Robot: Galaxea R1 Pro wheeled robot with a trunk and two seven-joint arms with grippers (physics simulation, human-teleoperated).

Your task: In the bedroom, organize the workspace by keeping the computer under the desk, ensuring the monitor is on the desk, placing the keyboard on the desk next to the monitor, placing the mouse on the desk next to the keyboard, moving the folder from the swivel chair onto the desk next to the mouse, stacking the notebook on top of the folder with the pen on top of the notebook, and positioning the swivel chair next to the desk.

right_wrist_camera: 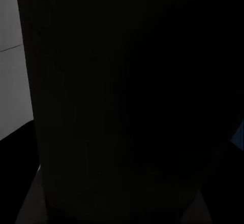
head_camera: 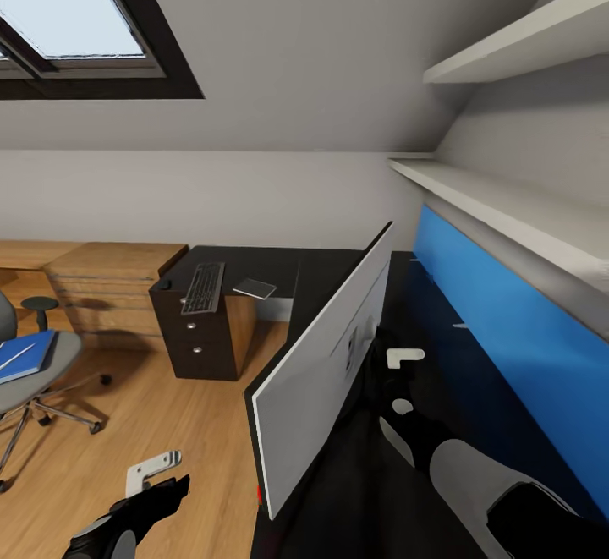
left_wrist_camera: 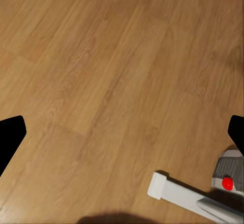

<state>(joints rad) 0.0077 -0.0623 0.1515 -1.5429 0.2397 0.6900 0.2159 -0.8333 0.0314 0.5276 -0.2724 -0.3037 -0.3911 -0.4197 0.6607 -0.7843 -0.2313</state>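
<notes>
Setting the monitor on the desk

The right gripper [head_camera: 397,373] holds the monitor [head_camera: 326,369] at the desk [head_camera: 254,259]; its grip is hidden. The left gripper [head_camera: 156,474] hangs spread. Next: carry the monitor further over the desk and set it down.

Glossy black desk [head_camera: 355,491], wood-plank floor [left_wrist_camera: 101,71], seemingly cloth-covered swivel chair [head_camera: 38,373].

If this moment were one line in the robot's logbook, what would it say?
monitor: in right gripper, not yet set down | keyboard: on desk | folder: on swivel chair
</notes>
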